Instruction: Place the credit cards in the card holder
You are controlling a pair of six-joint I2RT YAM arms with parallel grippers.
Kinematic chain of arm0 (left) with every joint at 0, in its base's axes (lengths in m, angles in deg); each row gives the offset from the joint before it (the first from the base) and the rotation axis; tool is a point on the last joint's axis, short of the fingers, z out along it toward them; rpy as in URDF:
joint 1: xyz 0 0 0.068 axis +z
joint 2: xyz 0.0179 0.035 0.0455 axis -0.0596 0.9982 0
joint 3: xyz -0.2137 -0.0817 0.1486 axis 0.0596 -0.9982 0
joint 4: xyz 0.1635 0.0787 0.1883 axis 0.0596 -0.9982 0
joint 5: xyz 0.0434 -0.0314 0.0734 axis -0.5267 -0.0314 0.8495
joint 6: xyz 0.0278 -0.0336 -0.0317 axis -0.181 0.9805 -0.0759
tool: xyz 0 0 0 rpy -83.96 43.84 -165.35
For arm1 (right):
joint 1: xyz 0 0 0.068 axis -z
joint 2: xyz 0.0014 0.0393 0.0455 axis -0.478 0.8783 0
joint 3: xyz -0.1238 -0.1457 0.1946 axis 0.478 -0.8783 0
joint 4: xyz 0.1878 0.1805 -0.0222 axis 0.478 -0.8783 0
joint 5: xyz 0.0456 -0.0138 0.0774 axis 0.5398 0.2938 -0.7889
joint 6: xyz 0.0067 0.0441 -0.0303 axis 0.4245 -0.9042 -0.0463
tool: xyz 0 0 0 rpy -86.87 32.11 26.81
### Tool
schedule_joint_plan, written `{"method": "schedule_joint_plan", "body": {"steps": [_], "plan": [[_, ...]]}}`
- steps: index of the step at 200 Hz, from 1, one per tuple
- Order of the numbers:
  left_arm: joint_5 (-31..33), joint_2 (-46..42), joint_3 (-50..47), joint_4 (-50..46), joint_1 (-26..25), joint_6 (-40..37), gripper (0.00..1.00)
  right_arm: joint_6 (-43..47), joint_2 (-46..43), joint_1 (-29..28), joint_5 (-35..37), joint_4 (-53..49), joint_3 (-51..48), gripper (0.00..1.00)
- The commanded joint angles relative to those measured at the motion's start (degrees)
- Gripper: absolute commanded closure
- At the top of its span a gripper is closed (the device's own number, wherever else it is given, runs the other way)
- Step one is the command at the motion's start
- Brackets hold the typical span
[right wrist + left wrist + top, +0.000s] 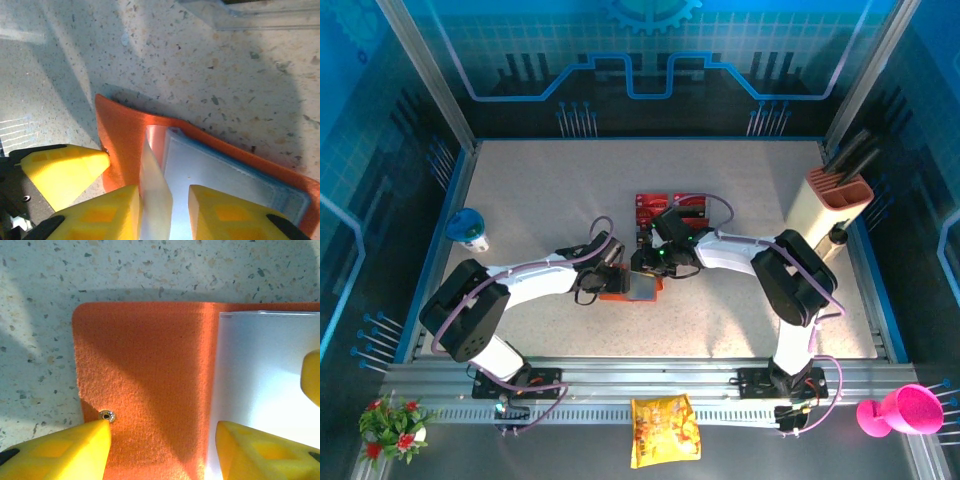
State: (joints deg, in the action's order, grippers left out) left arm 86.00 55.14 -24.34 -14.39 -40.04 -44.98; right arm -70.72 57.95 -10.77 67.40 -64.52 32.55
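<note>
White arms [535, 280], black joints [465, 315], lilac cables [720, 205] alongside, blocky yellow tool fingers [55, 452], possibly a green wrist light [663, 252].

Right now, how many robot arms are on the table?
2. The left arm reaches in from the near-left corner, and the right arm from the near-right corner. Their tips meet at the orange wallet in the middle. No other arm seems hidden.

Both arms reach inward, left pincer [162, 432] and right pincer [164, 197] parted.
</note>
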Motion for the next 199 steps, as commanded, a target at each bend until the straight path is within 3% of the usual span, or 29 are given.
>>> {"method": "schedule_joint_plan", "body": {"steps": [1,26,72,122,199], "plan": [[-1.4,-0.7,-1.4,-0.4,-0.4,-0.6,0.40,-1.2,1.1,0.0,-2.1,1.5,1.4,0.67],[-0.4,-2.8,-0.8,-1.8,-0.4,-0.6,0.31,-2.3,0.3,-0.1,-2.6,2.0,1.4,0.64],[3.3,-12.6,0.0,-4.6,0.6,2.3,0.01,-4.6,-1.1,-0.8,-3.2,2.1,2.1,0.52],[3.3,-22.0,-2.3,-5.1,5.3,7.0,0.01,-6.5,-0.2,-2.3,-3.3,2.2,4.9,0.48],[3.2,-23.6,-2.4,-5.4,6.8,7.4,0.01,-10.3,8.5,-5.1,-2.9,4.3,10.1,0.47]]}}
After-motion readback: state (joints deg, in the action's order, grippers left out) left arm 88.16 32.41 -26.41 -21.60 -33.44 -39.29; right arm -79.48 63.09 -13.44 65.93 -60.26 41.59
